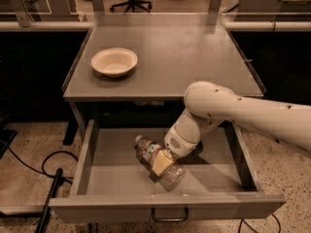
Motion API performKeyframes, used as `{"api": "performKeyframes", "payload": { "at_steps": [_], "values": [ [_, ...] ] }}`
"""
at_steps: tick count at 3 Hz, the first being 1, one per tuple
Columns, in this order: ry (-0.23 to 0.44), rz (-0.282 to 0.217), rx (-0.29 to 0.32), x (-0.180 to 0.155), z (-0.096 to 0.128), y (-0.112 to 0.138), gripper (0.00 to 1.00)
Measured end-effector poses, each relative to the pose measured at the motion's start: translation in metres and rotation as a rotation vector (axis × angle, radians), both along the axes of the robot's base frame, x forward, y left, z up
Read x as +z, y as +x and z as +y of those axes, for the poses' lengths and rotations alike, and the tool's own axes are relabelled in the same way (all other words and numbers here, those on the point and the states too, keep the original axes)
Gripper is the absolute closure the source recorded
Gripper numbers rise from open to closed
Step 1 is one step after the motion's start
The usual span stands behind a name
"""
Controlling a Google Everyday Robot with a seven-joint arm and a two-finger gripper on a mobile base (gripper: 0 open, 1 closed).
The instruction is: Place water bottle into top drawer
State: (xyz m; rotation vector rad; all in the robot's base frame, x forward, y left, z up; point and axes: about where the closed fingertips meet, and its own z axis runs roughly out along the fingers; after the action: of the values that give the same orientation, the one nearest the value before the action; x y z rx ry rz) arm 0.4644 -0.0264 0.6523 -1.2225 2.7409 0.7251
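Grey metal top drawer (116, 174) is pulled open under the table (189, 52). Inside it, the gripper (160, 165) is closed around the middle of the water bottle (147, 150), which is tilted, near the drawer's front panel. One white bowl (114, 62) sits on the table.
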Motion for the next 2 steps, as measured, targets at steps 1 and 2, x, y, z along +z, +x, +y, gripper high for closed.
{"api": "performKeyframes", "payload": {
  "at_steps": [1,2],
  "values": [
    [-0.02,-0.02,-0.021,-0.0059,-0.0016,0.0006,1.0],
    [-0.029,-0.026,-0.027,-0.0107,0.0001,-0.0002,1.0]
  ]
}}
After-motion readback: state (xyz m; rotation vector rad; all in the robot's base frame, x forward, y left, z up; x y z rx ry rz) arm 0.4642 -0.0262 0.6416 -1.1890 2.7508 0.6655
